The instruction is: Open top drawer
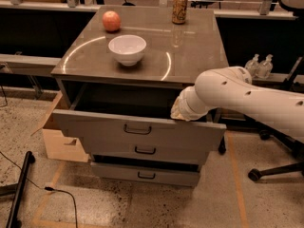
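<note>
The top drawer of the grey metal cabinet is pulled out, and its dark interior shows. Its tall front panel carries a small black centre handle. My white arm reaches in from the right. My gripper is at the end of it, at the top edge of the drawer front, right of centre, and is mostly hidden behind the wrist. Two shorter drawers sit below.
On the cabinet top stand a white bowl, a red apple and a can. A cardboard box stands at the cabinet's left. A chair base is on the right, and a black pole and a cable lie on the floor at the left.
</note>
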You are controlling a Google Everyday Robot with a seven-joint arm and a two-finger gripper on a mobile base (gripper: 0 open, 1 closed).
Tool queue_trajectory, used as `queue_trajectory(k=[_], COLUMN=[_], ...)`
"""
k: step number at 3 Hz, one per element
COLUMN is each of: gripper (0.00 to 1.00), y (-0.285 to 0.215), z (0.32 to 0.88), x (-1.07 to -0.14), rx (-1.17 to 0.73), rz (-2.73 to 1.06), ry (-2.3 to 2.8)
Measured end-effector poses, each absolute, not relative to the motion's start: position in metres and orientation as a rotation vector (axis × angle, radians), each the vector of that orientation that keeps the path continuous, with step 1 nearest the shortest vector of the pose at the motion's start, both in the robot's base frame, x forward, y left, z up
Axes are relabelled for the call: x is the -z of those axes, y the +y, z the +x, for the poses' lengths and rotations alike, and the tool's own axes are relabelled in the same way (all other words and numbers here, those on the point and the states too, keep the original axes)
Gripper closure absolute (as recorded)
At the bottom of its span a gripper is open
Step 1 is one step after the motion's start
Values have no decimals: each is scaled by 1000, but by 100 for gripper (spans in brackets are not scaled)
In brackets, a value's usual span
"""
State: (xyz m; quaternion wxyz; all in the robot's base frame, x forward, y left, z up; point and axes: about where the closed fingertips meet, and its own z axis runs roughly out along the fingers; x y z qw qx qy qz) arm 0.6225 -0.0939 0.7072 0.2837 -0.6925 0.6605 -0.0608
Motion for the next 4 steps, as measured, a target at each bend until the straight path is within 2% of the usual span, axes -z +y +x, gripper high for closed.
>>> queue_trajectory(k=[2,4], gripper=[100,100], y=[-91,-91], z=[639,629], x=[-681,-669], rx=[160,128], rz=[-1883,-1916], ry=[1800,1820])
